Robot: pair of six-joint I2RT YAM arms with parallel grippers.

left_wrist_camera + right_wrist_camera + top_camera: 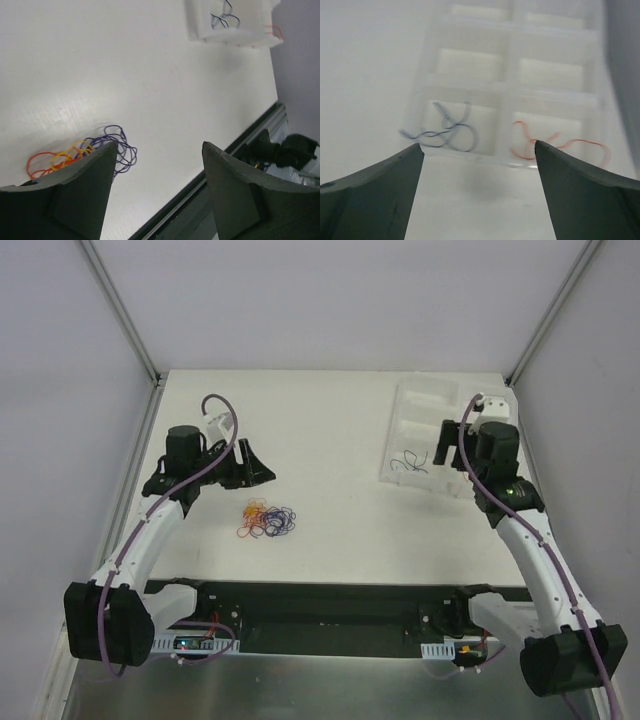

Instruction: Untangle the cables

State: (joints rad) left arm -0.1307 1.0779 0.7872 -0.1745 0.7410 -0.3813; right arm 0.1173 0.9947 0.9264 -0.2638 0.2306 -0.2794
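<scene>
Matt white table (330,440), translucent plastic tray (430,390)

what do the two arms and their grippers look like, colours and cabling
Both match. The left arm and right arm have white links between black joint housings, with a thick purple cable running along each. The left gripper and right gripper have broad, dark, matte, wedge-shaped fingers. No markings show.

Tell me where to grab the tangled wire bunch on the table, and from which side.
Probably the purple loops at the right edge of the bunch, where they fan out clear of the orange and red strands. Come down from above with the left gripper, its jaws open: it lies flat on the table, leaving nothing to slip under sideways.
</scene>
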